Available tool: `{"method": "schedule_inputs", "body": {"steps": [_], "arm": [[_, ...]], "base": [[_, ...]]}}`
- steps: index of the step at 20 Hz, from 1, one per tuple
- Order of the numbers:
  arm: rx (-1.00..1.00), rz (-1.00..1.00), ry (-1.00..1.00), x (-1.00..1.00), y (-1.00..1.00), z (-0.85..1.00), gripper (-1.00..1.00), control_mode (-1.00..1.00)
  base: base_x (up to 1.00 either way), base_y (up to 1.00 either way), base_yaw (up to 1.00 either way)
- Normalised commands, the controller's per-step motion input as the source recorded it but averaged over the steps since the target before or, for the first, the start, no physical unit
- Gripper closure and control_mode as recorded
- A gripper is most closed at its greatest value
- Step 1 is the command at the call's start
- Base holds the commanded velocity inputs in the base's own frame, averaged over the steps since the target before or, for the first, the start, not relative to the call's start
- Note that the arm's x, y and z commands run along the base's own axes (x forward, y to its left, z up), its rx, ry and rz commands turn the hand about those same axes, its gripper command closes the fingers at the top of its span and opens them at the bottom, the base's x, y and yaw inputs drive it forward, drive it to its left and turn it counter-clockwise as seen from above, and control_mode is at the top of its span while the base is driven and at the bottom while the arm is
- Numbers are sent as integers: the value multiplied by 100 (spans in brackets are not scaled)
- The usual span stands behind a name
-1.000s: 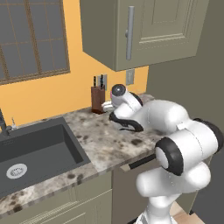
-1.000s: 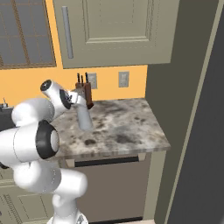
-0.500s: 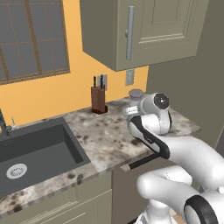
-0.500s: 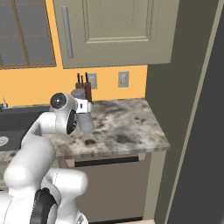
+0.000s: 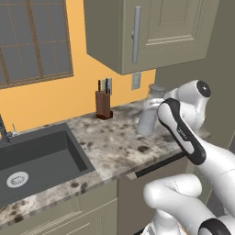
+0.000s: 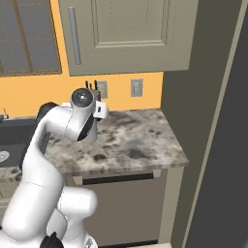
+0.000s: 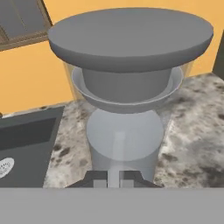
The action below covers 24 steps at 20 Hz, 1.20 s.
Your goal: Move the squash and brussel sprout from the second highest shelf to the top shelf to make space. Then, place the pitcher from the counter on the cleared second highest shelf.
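orange wall runs behind the counter, a speckled grey-brown stone top over grey-green cabinets. a dark sink is set into it at the left, under a window with dark panes. a brown knife block stands against the wall near the middle, with a pale wall socket to its right. a grey-green upper cabinet with a long metal handle hangs over that stretch. from the right base view the counter ends at a tall dark panel on the right.

the pitcher, a pale cylinder with a darker grey lid, is upright at the right part of the counter, just beside the arm's white wrist; in the left base view its base seems to hang slightly above the stone, though i can't be sure. in the hand view the pitcher sits directly ahead of the gripper, lid broad at the top, counter and sink edge behind it. the two dark finger tips stand close together at the pitcher's upper part, clamped narrow on its handle. in the right base view the white arm covers most of the pitcher.
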Motion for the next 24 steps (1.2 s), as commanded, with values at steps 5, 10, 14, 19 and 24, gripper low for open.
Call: {"method": "schedule_inputs", "body": {"steps": [5,10,14,19,24], "arm": [[0,-1,26,-52,0,40,100,-100],[-5,-1,7,-70,0,-3,100,-100],[-14,-1,-3,-51,1,-22,100,-100],[-7,0,-15,-2,6,0,100,-100],[0,0,-15,0,0,0,100,-100]], "base": [[0,0,0],[0,0,0],[0,0,0],[0,0,0],[0,0,0]]}}
